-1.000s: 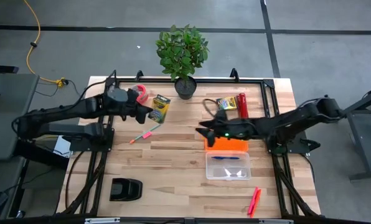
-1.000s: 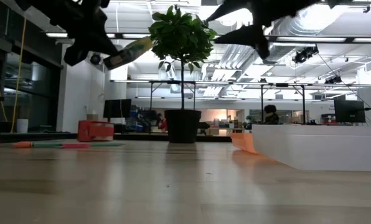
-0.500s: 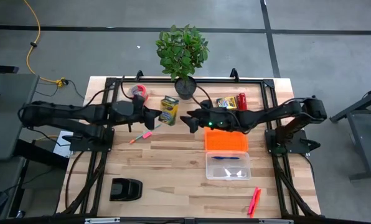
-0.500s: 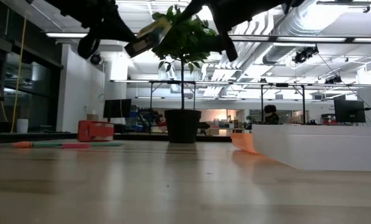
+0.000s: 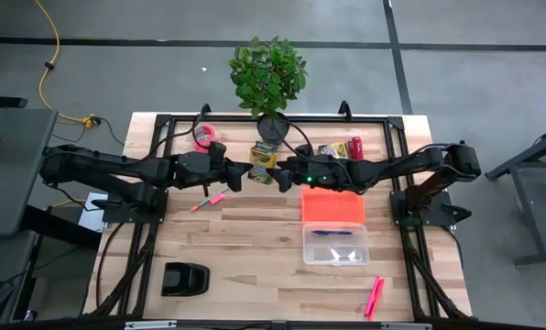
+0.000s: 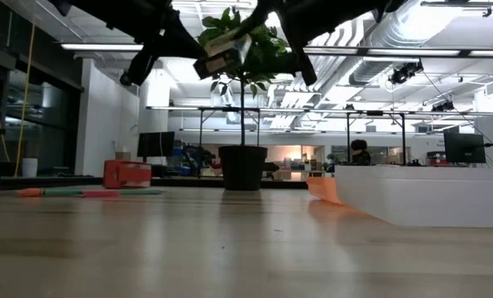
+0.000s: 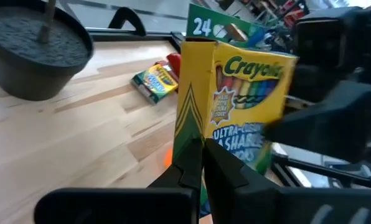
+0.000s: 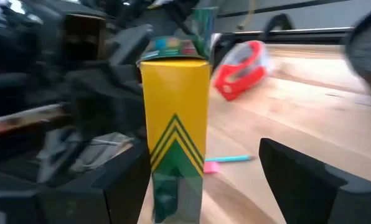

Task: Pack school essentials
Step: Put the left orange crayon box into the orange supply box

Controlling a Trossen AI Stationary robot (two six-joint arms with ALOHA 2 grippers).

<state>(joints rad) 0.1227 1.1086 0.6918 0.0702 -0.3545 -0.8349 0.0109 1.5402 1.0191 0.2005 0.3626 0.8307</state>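
Two dark arms meet over the middle of the pale wooden tabletop [image 5: 255, 229], just in front of the potted plant [image 5: 268, 78]. From above, the left claw [image 5: 239, 174] grips a yellow-and-green crayon box [image 5: 261, 162] and holds it in the air, while the right claw [image 5: 280, 174] sits just beside the box with its fingers spread apart on either side of it, not closed on it.

Elsewhere on the tabletop lie a second crayon box [image 5: 332, 151] and a red cylinder [image 5: 354, 148] near the far edge, a red tape roll [image 5: 204, 137], an orange lid [image 5: 333, 206], a clear box [image 5: 335, 244] with a blue pen [image 5: 332, 232] inside, a pink marker [image 5: 375, 295] at the near right, another marker [image 5: 209, 199] on the left and a black object [image 5: 185, 279] near the front.

The low view shows what the overhead one cannot: the crayon box [image 6: 223, 55] hangs well above the wood, and behind the table opens a large room with ceiling lights, desks and monitors. The left wrist view [image 7: 235, 112] alone shows the printed front of the box; the right wrist view [image 8: 174, 124] shows its narrow side between that claw's fingers [image 8: 300, 180].
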